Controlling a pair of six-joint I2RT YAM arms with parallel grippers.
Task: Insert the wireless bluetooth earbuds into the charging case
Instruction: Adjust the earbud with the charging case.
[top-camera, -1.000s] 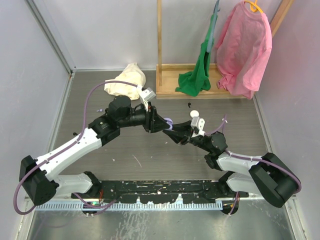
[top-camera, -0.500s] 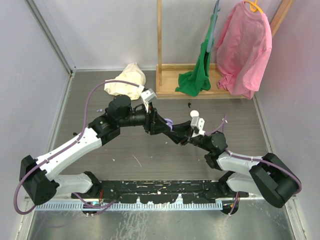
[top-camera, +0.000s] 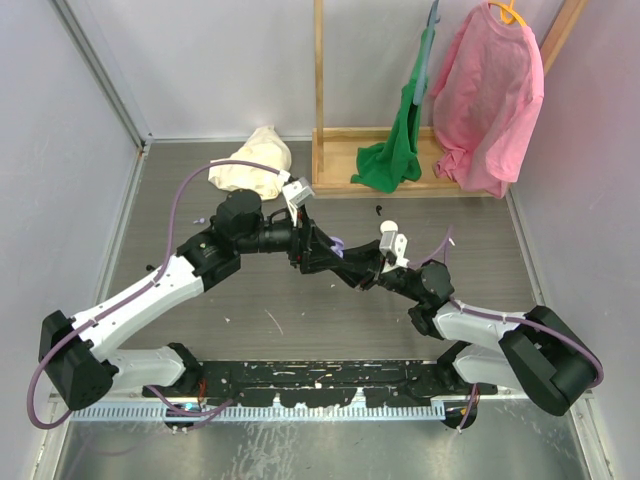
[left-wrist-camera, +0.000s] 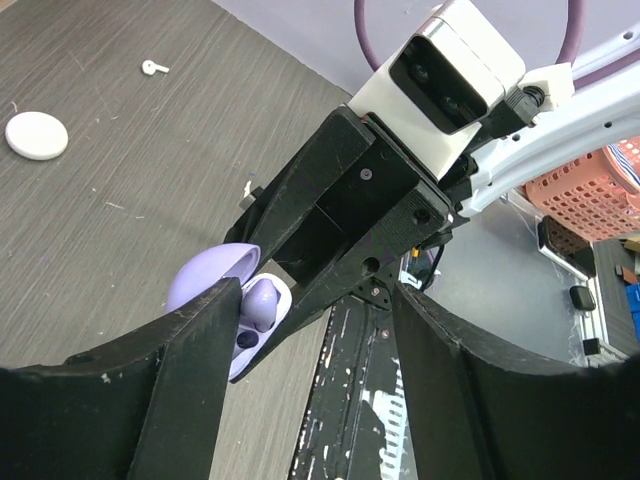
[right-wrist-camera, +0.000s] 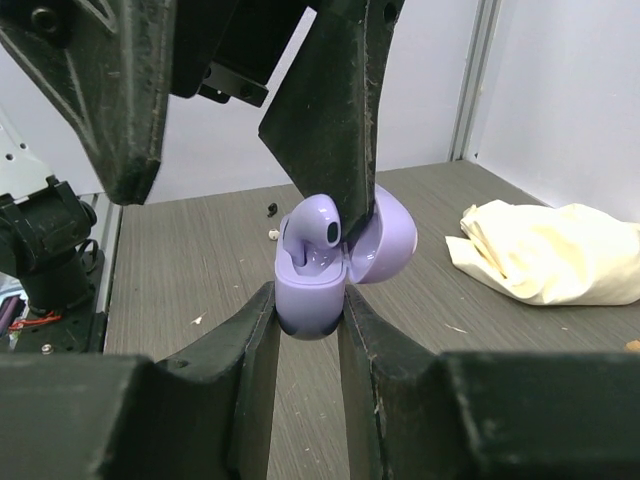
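both the left gripper (top-camera: 328, 255) and the right gripper (top-camera: 350, 262) nose to nose above the middle of the grey table (top-camera: 300, 315), reaching in from opposite sides.

right gripper: pinches the purple charging case (right-wrist-camera: 312, 310) by its lower body, one finger (right-wrist-camera: 255, 350) pressed to each side. holds it upright and off the table, lid (right-wrist-camera: 385, 240) tipped open to the right in the right wrist view.

purple earbud (right-wrist-camera: 315, 225): stands in one well of the open case, head above the rim. cannot tell whether fully seated.

left gripper: spread, fingers well apart, clamped on nothing. comes at the case from above. in the right wrist view, one fingertip (right-wrist-camera: 345, 200) right against the earbud and the lid's edge, the second finger off to the left, clear of the case. in the left wrist view, case and earbud tucked just behind the left-hand finger (left-wrist-camera: 190, 380), partly hidden by it.

elsewhere on the table: white round disc (left-wrist-camera: 37, 135) and small white earbud (left-wrist-camera: 153, 68) near each other, well apart from the case. cream cloth (top-camera: 255, 165) bunched toward the far left. wooden rack (top-camera: 320, 120) along the back, with a green garment (top-camera: 395, 150) and a pink garment (top-camera: 490, 100) hanging from it.
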